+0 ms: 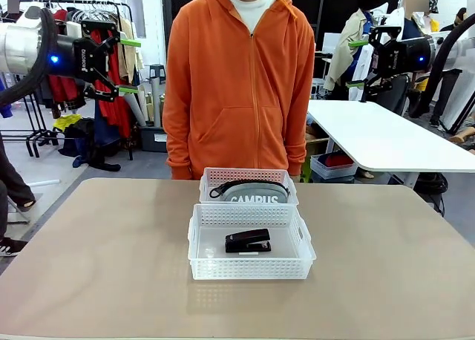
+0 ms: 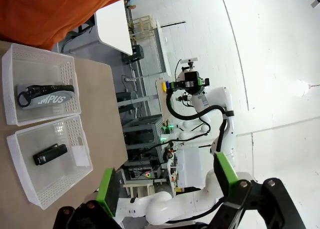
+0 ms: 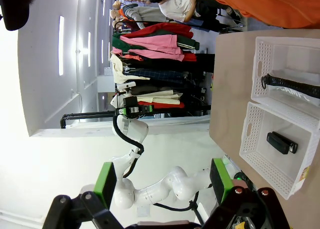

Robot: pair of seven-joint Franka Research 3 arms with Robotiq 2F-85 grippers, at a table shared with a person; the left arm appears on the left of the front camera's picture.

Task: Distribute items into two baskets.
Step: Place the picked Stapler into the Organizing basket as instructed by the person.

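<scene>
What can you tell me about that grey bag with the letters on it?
The grey pouch looks like soft fabric, with white "CAMPUS" lettering on its side. A black strap curves along its top. It lies lengthwise inside the far basket, the one nearer the person, and takes up most of that basket's length. The basket's front wall hides its lower part. Nothing but the basket touches it; no gripper or hand is near it.

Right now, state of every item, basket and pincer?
Grey CAMPUS pouch: lying in the far basket, zipped state not visible.
Black stapler: closed, flat in the near basket.
Far basket: upright, holds the pouch.
Near basket: upright, holds the stapler.
Left pincer: open, empty, raised.
Right pincer: open, empty, raised.
</scene>
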